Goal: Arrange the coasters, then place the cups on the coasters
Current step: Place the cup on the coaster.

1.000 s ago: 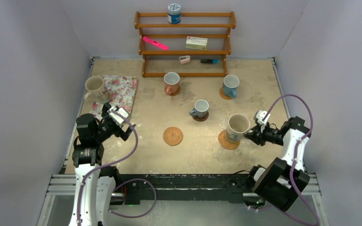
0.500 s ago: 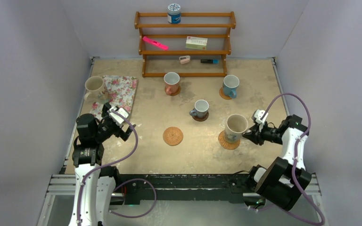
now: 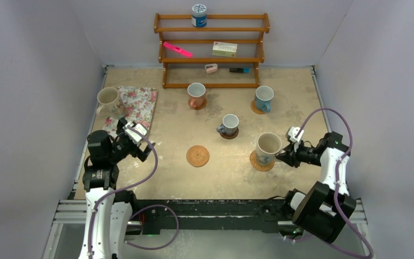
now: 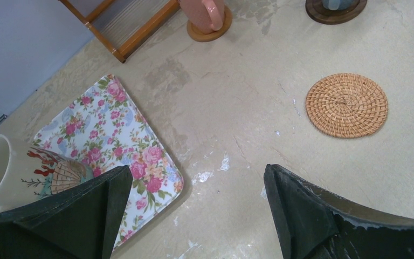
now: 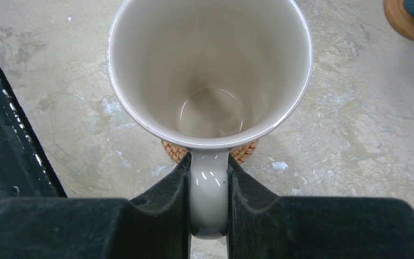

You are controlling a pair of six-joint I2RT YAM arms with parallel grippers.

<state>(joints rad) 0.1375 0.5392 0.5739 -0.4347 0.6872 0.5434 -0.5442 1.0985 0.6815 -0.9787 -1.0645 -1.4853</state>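
Note:
My right gripper (image 5: pixel 209 200) is shut on the handle of a cream cup (image 3: pixel 269 144), which stands upright over a woven coaster (image 3: pixel 261 162) at the front right. Only the coaster's edge (image 5: pixel 245 152) shows under the cup. An empty woven coaster (image 3: pixel 198 156) lies mid-table, also in the left wrist view (image 4: pixel 347 105). My left gripper (image 3: pixel 144 147) hovers open by the floral mat, holding nothing. A second cream cup (image 3: pixel 108 100) stands at the far left. The pinkish cup (image 3: pixel 196 95), blue cup (image 3: pixel 263 98) and small grey-blue cup (image 3: pixel 229 124) each sit on a coaster.
A floral mat (image 3: pixel 135 108) lies at the left beside the cream cup. A wooden rack (image 3: pixel 211 51) stands at the back with a blue-and-white canister (image 3: pixel 199 15) on top and small items on its shelves. Walls close in on both sides.
My right gripper has shifted the cream cup slightly left, more squarely over its woven coaster. The left arm has not moved.

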